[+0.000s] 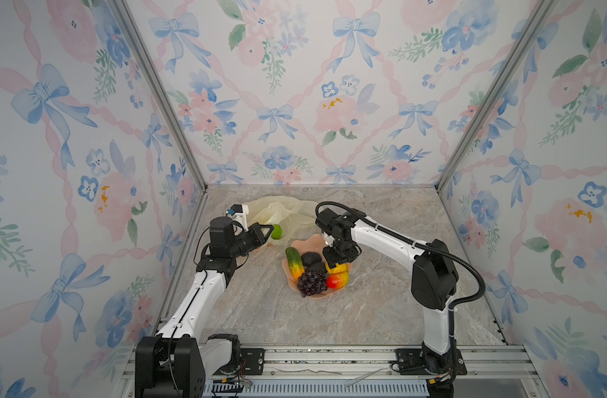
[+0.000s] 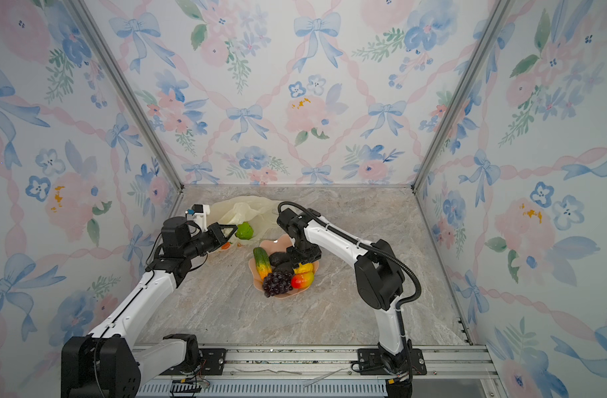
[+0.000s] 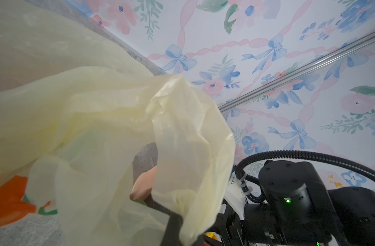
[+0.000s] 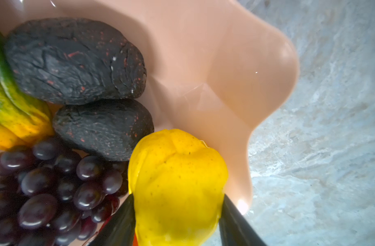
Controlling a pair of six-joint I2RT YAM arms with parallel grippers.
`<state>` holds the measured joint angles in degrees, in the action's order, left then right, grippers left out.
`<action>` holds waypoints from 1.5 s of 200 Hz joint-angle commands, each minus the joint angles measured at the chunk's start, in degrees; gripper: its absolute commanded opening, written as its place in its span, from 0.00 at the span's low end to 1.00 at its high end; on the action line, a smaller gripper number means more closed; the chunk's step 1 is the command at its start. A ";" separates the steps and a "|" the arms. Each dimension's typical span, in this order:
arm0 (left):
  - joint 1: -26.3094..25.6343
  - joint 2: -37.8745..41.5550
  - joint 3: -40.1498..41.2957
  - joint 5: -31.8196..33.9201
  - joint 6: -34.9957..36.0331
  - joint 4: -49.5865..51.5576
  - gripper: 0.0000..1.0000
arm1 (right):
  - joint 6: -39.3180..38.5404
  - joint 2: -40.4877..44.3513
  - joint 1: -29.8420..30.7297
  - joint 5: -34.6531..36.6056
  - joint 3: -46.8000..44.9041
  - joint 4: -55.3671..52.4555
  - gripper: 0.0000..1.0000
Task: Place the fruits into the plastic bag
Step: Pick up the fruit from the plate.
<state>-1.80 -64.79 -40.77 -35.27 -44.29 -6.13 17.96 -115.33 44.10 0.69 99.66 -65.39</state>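
Plastic bag [image 1: 277, 210] lies crumpled at far left of the bench [image 1: 381, 310]. The bumpy green ball [image 2: 244, 230] is at its near edge. The left pincer [image 1: 269, 229], just beside the ball, is closed on the bag's film, which hangs over one finger in the left wrist view.

To the near right of the bag, the pink scalloped bowl [image 4: 224, 74] holds a cucumber [image 1: 293, 263], two black avocados [image 1: 310, 258], a grape bunch [image 1: 311, 282], a mango [image 1: 338, 279] and a lemon [image 4: 178, 170].

The right pincer [image 4: 178, 196] points down into the bowl, with its fingers pressed against both sides of the lemon.
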 commanded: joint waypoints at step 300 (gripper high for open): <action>0.66 1.78 -0.10 -1.99 -1.94 -0.22 0.00 | 27.36 18.30 -9.20 -27.98 -20.20 43.56 0.52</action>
<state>-1.45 -64.16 -40.71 -36.07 -45.74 -6.13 36.27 -99.35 35.86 -19.57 82.85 -34.63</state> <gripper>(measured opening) 0.050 0.528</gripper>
